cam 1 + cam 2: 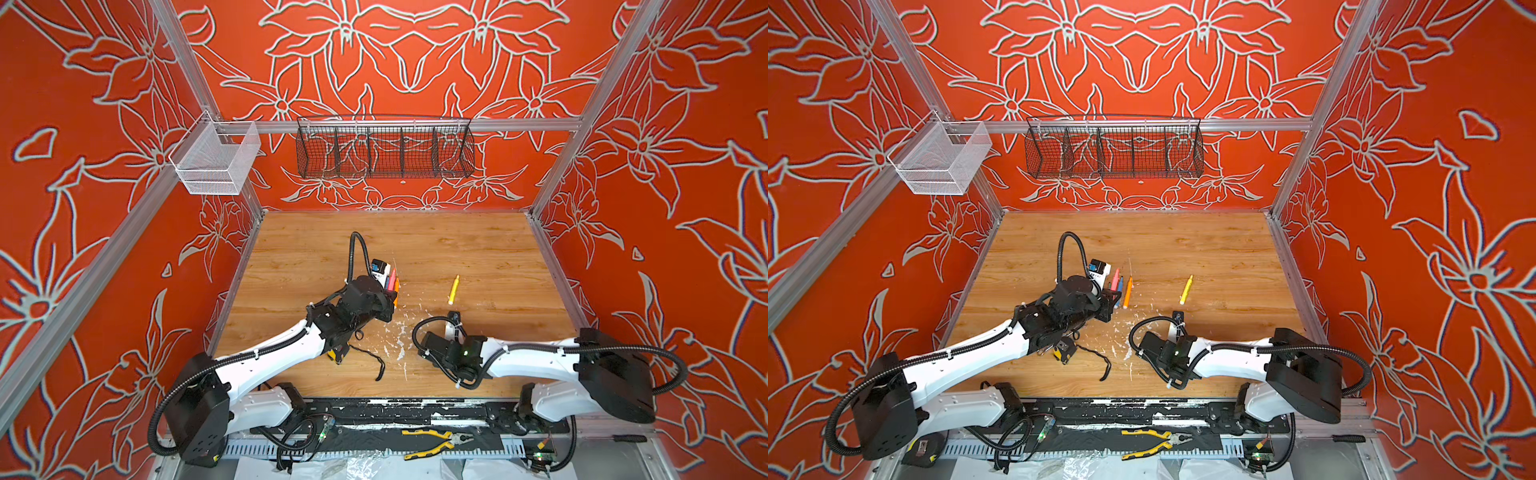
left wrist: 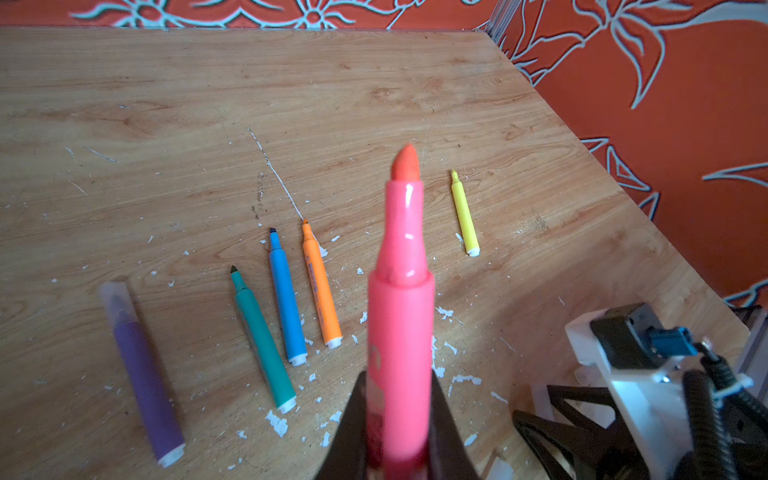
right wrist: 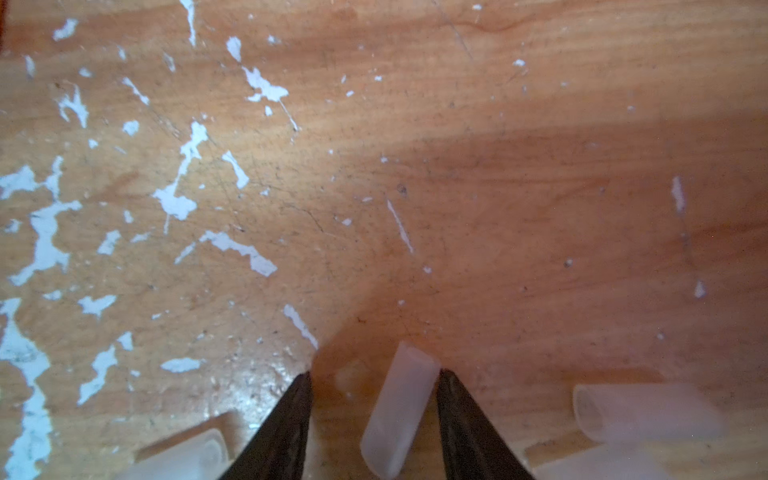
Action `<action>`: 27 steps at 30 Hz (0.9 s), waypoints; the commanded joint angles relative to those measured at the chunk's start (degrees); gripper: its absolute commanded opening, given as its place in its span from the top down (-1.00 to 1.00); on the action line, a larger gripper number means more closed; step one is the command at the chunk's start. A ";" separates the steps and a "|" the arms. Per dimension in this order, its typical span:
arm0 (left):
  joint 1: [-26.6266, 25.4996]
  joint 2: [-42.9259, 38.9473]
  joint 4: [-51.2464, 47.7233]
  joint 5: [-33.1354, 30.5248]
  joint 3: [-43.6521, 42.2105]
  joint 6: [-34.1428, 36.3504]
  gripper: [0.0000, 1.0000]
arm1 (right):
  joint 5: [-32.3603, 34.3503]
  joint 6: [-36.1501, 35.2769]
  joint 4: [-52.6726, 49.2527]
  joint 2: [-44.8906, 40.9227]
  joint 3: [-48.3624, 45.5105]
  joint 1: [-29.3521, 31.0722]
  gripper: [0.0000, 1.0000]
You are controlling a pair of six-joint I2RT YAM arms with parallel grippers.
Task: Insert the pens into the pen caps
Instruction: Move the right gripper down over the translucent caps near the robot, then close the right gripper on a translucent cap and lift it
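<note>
My left gripper [image 2: 399,382] is shut on a pink pen [image 2: 401,311], which sticks up with its bare tip pointing away. On the table beyond it lie a purple pen [image 2: 145,382] with a clear cap [image 2: 116,301] over its tip, and teal [image 2: 262,345], blue [image 2: 286,303], orange [image 2: 320,291] and yellow [image 2: 464,216] pens, all uncapped. My right gripper [image 3: 376,374] is open, low over the table, straddling a loose pen cap [image 3: 399,415]. That cap touches one finger and stands clear of the other. More caps [image 3: 640,411] [image 3: 187,457] lie beside it.
White paint flecks [image 3: 45,232] dot the wood. A yellow tape measure [image 1: 334,353] and a black cord [image 1: 374,361] lie under the left arm. Pliers [image 1: 432,442] rest on the front rail. A black wire basket [image 1: 384,147] and a white one [image 1: 216,160] hang on the walls.
</note>
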 commanded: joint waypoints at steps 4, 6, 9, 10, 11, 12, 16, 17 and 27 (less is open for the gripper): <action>0.27 0.90 0.03 -0.29 1.63 0.86 1.00 | 0.63 3.76 0.14 0.91 -1.19 0.36 0.10; 0.27 0.21 0.44 -0.37 0.70 0.73 1.00 | 0.91 3.94 0.59 0.53 -1.65 0.35 0.11; 0.25 -0.95 0.89 -0.90 -0.91 0.21 1.00 | 0.93 4.03 0.24 1.25 -1.51 0.40 0.17; 0.25 -1.20 0.89 -0.99 -1.38 0.02 1.00 | 0.93 4.12 0.00 1.62 -1.42 0.35 0.20; 0.24 -1.56 0.97 -0.91 -1.82 -0.08 1.00 | 0.93 4.11 -0.16 2.11 -1.44 0.39 0.24; 0.25 -1.86 1.06 -0.90 -2.18 -0.15 1.00 | 0.89 4.19 -0.12 2.55 -1.43 0.38 0.28; 0.25 -2.56 0.66 -1.08 -2.51 -0.26 1.00 | 0.52 4.64 0.23 4.24 -1.37 0.40 0.48; 0.31 -2.62 0.08 -1.21 -2.16 -0.20 1.00 | 0.29 4.64 0.40 4.57 -1.39 0.40 0.52; 0.25 -4.60 -2.64 -0.38 -2.74 -1.78 1.00 | -0.25 3.73 3.18 5.14 -2.30 0.34 0.78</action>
